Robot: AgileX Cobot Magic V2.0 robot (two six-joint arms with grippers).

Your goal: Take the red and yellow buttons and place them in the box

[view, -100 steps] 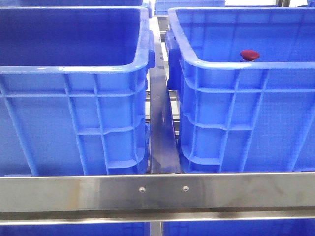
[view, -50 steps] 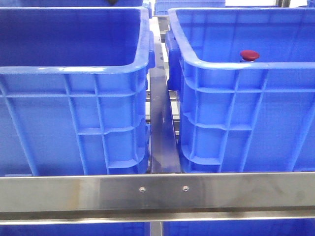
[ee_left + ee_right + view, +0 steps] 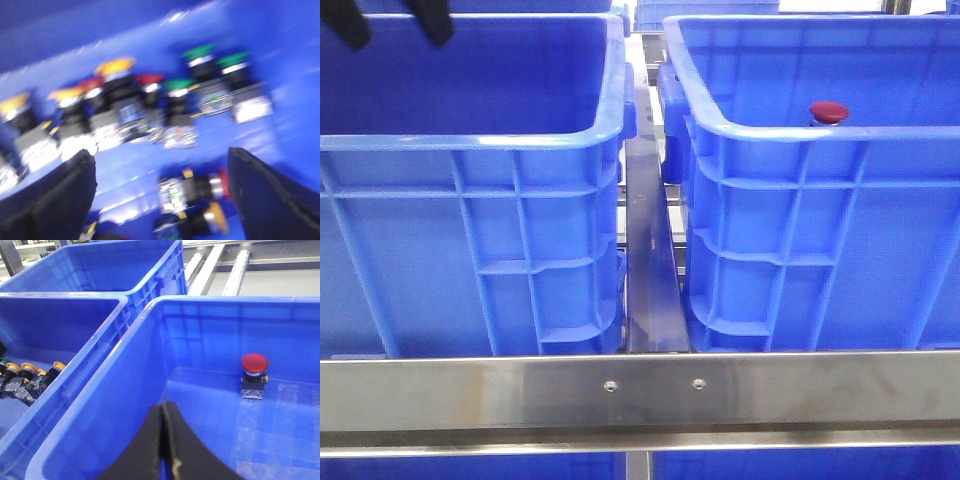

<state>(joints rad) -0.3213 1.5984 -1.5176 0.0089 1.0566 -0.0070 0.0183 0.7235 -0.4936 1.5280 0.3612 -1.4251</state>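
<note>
In your front view, two blue crates sit side by side behind a steel rail [image 3: 640, 390] that runs across the lower frame. The box [image 3: 800, 130] fills the right half, and a red button [image 3: 827, 111] stands upright inside it, its cap showing just above the near rim at upper right. The right wrist view shows that same red button [image 3: 254, 370] alone on the box floor near the far wall, with the right gripper [image 3: 162, 440] at the bottom centre of the frame, fingers pressed together with nothing between them. At the upper left of the front view, the left gripper [image 3: 395, 22] shows as two dark fingertips above the left crate [image 3: 470, 150]. The left wrist view is blurred, but you can see its fingers [image 3: 50, 195] spread wide apart and empty over a row of buttons standing on the crate floor: yellow buttons [image 3: 115, 65] and red caps to the left and centre, green buttons [image 3: 200, 52] at upper right. Two more buttons lie on their sides at lower centre between the fingers, one red-capped, one yellow-orange [image 3: 212, 225].
</note>
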